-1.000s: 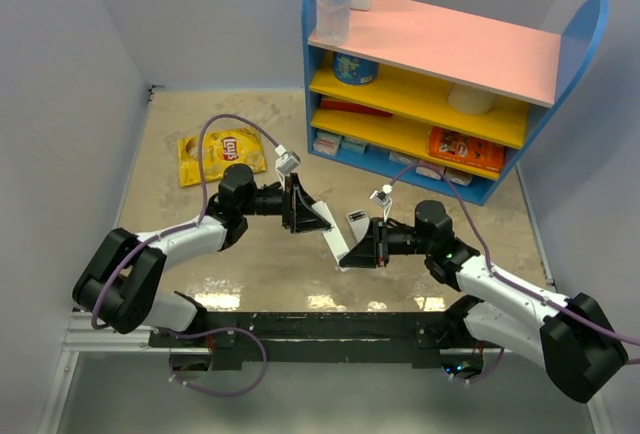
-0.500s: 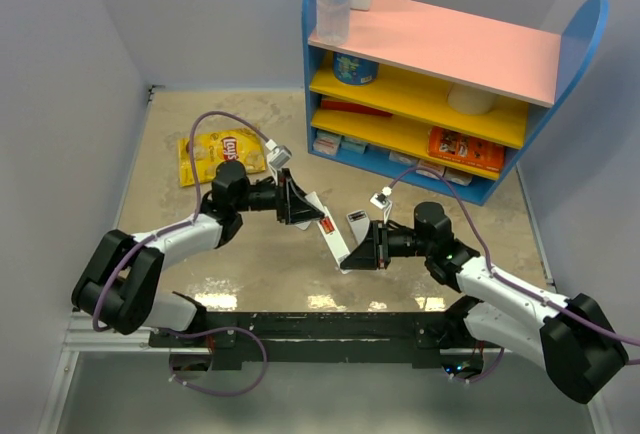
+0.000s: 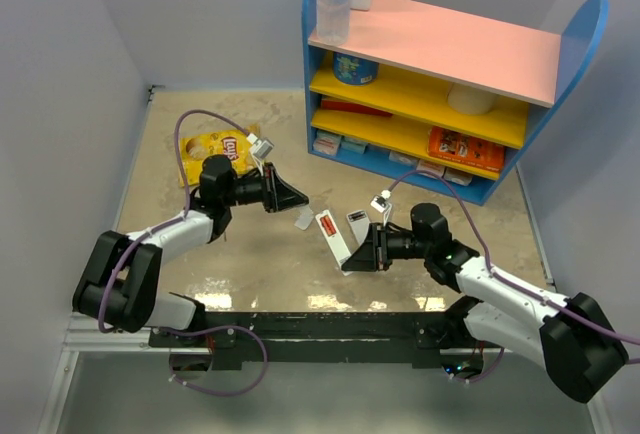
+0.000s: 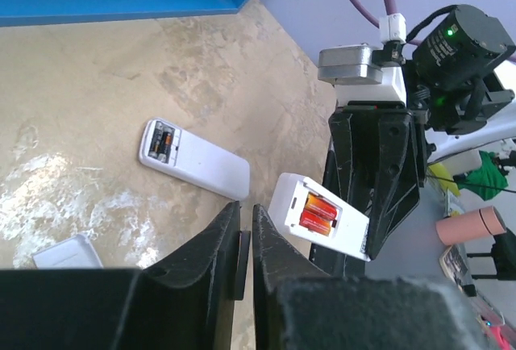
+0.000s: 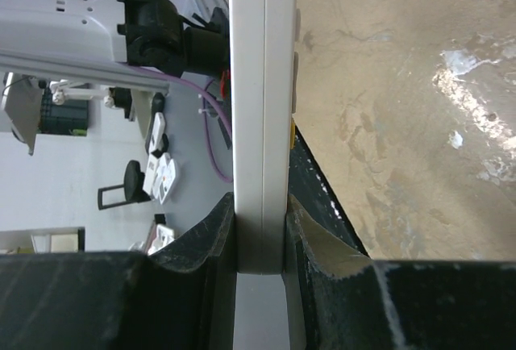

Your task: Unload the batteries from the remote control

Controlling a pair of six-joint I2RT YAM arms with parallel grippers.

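I see right hand [image 3: 357,251] clamped on remote control [image 4: 284,198], batteries [image 4: 318,211] in open slot; left hand [image 4: 246,214] pinched together, holding nothing.

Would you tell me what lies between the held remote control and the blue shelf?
In the top view, a wider white device lies flat on the table between the remote control and the shelf.

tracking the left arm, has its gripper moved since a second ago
Yes. The left gripper has backed up and left, toward the yellow chip bag, away from the remote control.
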